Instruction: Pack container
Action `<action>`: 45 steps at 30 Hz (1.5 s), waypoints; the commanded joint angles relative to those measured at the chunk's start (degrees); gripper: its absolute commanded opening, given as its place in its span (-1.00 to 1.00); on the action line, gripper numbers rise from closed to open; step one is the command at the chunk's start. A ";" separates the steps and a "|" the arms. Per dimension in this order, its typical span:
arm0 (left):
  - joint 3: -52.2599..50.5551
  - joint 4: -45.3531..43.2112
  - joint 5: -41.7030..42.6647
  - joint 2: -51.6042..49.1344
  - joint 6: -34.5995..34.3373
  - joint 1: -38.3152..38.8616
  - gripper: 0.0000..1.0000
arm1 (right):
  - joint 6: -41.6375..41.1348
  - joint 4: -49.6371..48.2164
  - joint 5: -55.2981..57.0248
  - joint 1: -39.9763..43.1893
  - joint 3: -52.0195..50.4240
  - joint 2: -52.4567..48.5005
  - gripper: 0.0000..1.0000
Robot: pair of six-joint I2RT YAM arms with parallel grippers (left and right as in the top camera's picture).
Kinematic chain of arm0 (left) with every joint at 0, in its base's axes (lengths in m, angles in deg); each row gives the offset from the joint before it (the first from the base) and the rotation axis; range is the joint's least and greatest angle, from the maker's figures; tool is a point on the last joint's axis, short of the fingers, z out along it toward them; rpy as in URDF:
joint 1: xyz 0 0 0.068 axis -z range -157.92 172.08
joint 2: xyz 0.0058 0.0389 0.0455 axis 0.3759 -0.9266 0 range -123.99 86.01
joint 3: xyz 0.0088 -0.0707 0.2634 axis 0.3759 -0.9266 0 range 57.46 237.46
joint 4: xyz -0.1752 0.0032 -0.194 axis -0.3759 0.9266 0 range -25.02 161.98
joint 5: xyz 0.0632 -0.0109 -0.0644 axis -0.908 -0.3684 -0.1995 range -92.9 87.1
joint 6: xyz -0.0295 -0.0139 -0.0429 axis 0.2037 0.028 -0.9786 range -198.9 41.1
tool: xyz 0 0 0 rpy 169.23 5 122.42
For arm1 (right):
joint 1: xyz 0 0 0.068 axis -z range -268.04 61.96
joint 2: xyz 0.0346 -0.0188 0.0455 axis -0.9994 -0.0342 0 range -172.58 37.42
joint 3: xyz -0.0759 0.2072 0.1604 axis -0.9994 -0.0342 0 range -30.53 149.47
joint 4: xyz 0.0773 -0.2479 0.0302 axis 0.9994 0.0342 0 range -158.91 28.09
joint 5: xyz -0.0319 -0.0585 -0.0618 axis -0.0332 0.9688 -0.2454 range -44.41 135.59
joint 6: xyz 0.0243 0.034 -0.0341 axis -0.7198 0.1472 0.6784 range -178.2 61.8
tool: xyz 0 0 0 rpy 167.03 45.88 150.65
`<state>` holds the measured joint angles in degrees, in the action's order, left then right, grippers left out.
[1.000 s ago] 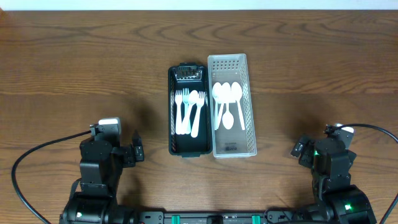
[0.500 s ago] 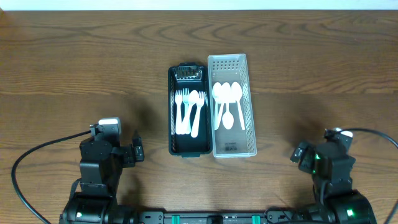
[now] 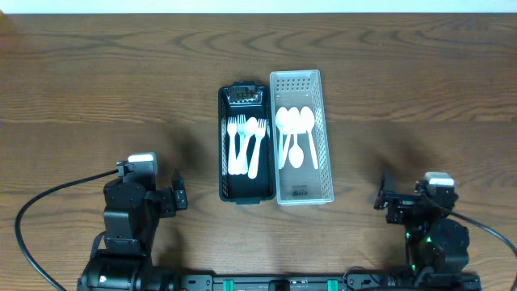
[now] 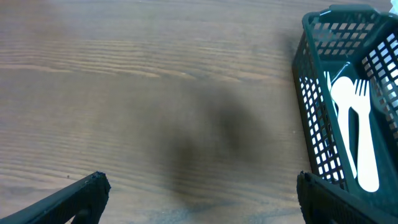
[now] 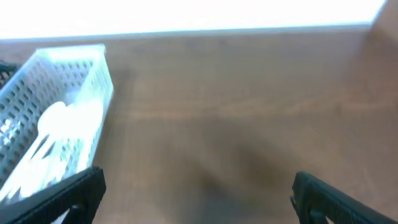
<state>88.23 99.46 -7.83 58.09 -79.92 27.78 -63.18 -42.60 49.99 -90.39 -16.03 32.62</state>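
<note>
From overhead, two long perforated baskets stand side by side, touching, in the middle of the wooden bench (image 3: 97,81). The black basket (image 3: 221,145) is on the left and holds white plastic forks (image 3: 235,145) lying lengthwise. The white basket (image 3: 329,145) on the right holds white spoons (image 3: 295,129), most of their bowls toward the far end. The left arm (image 3: 128,212) sits at the near left edge of the bench and the right arm (image 3: 435,236) at the near right edge. Both are well apart from the baskets.

In the left wrist view, the left tool (image 4: 199,186) is released. Its two dark fingers (image 4: 87,190) sit wide apart at the bottom corners with only bare wood between them. The black basket's mesh wall rises at the right edge, with a white fork lying inside it.

The right wrist view is blurred. The right tool (image 5: 199,186) is likewise spread wide and grasps nothing, its fingers at the lower corners over bare bench. The white basket stands at the far left, with pale spoon shapes showing inside it.
</note>
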 commanded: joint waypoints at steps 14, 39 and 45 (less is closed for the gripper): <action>-0.07 -0.04 -0.50 -0.11 1.01 0.17 0.96 | 12.15 -21.90 -3.87 0.83 -14.19 4.35 0.98; -0.07 -0.04 -0.50 -0.11 1.01 0.17 0.96 | 11.89 -22.05 -4.00 0.57 -14.19 4.31 0.99; -0.07 -0.04 -0.50 -0.11 1.01 0.17 0.96 | 11.87 -22.05 -4.00 0.57 -14.19 4.31 0.98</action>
<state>88.23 99.46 -7.83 58.02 -79.89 27.78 -51.85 -64.61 46.43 -89.75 -29.89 36.42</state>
